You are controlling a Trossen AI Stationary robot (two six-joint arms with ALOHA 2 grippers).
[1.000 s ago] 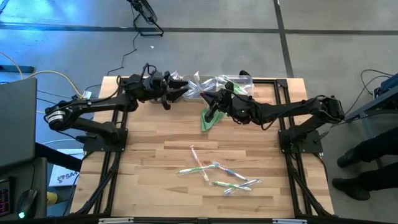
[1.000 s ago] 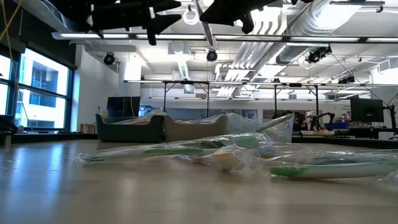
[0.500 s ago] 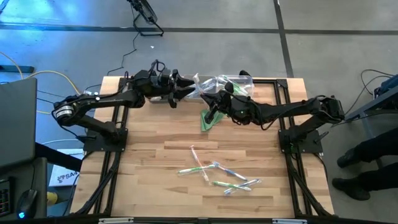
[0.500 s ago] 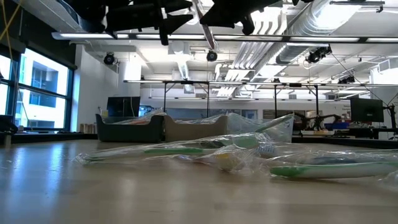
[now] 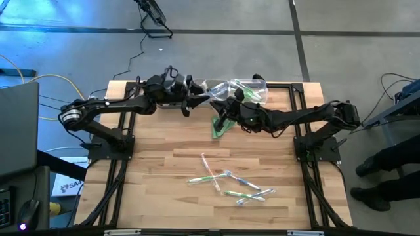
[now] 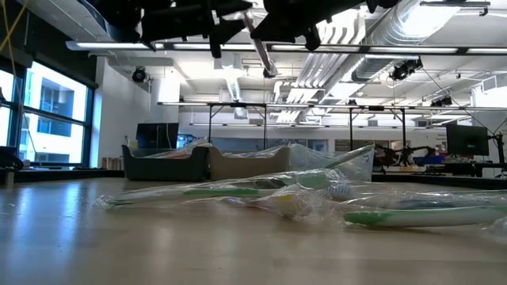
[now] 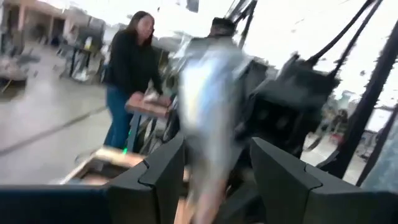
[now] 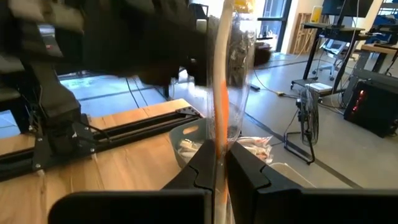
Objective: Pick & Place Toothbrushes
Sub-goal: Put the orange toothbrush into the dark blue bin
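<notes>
The right hand (image 8: 219, 163) pinches a clear orange-striped wrapped toothbrush (image 8: 221, 93) above the wooden tabletop (image 5: 164, 164), facing the spread left hand (image 7: 214, 168).

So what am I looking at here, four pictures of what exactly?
Two dark robot arms at a wooden table, each ending in a two-fingered tool. One camera looks straight down, one sits at table height, and one rides on each wrist. In the overhead picture the left tool is open and reaching toward the right tool, which is shut on a wrapped toothbrush; the right wrist picture shows that as an orange-streaked stick between its fingers. More wrapped toothbrushes lie loose on the near part of the table. A green folded piece lies under the right arm. A person stands in the room behind.
</notes>
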